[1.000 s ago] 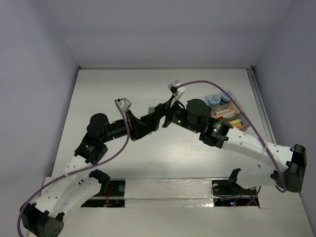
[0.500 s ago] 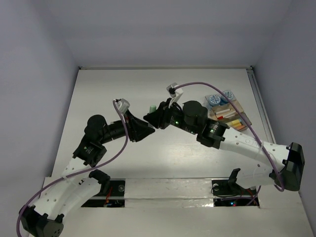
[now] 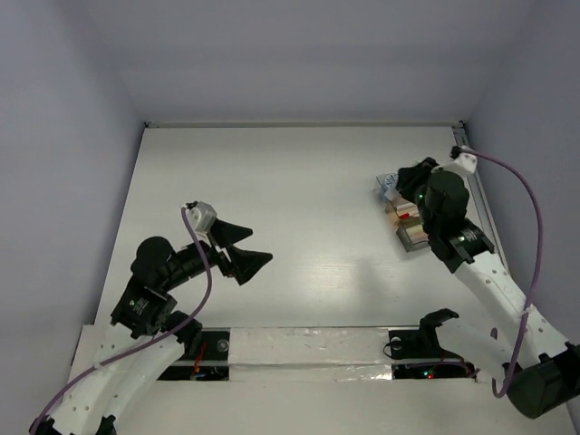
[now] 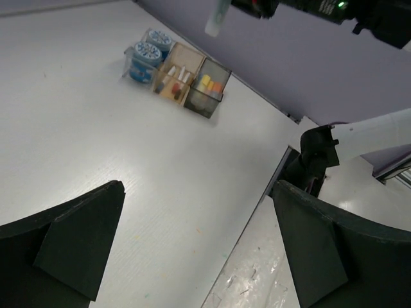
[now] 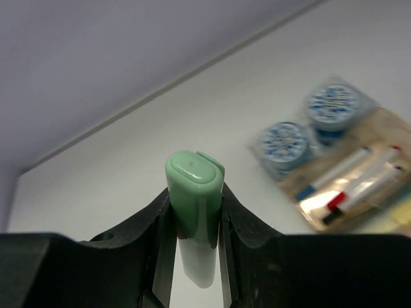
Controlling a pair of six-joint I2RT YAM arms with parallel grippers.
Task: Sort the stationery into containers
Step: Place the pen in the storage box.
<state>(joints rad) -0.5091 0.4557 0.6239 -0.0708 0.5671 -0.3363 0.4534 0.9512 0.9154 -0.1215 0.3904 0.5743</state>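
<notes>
The right tool point(image 5: 196, 221) clamps a green marker point(image 5: 194, 173) between its fingers, above the table point(image 3: 299, 181) near the grouped containers point(image 4: 207, 104), while the left tool point(image 3: 259, 246) gapes empty, well apart.

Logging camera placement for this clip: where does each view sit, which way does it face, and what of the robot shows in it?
Top external: above and behind the bases, looking down on the table; the left arm and right arm show.
Left wrist: on the left arm, looking across the table at the trays between the fingers of its open left gripper.
Right wrist: looks past the right gripper, shut on the green marker, towards the blue-and-white pots.
Shared: both wrist views show the marker, pots and trays.
</notes>
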